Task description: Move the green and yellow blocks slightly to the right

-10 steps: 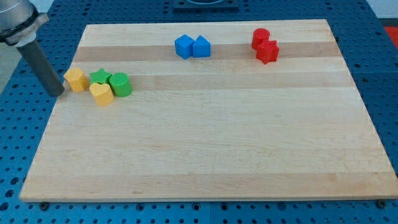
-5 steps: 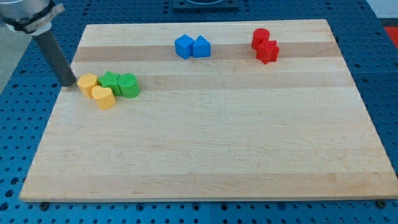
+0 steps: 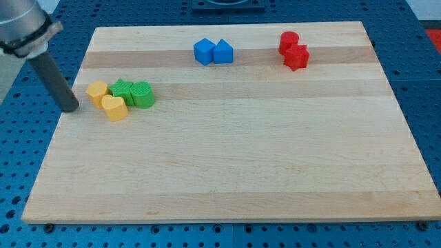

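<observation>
The dark rod comes down from the far left corner, and my tip [image 3: 71,108] rests at the left edge of the wooden counter [image 3: 227,165], just left of the cluster of four small blocks and a little apart from it, not touching. There is no gripper on this arm to be spread or pressed together, only that straight rod. Nearest the tip is the yellow hexagonal block [image 3: 97,91], and just to the near side and right of it sits the yellow heart-shaped block [image 3: 114,107], the two touching. Against their right side is the green star-shaped block [image 3: 122,90], and pressed to its right is the green round block [image 3: 142,94]. All four sit tight together on the left part of the counter, roughly midway between its far and near edges. Well apart, along the far strip of the counter, two blue blocks stand side by side and touching: the blue cube on the left and the blue block [image 3: 223,52] with a peaked top on the right. Farther right, the red cylinder [image 3: 289,42] stands at the far side with the red block [image 3: 296,57] touching it on the near side.
</observation>
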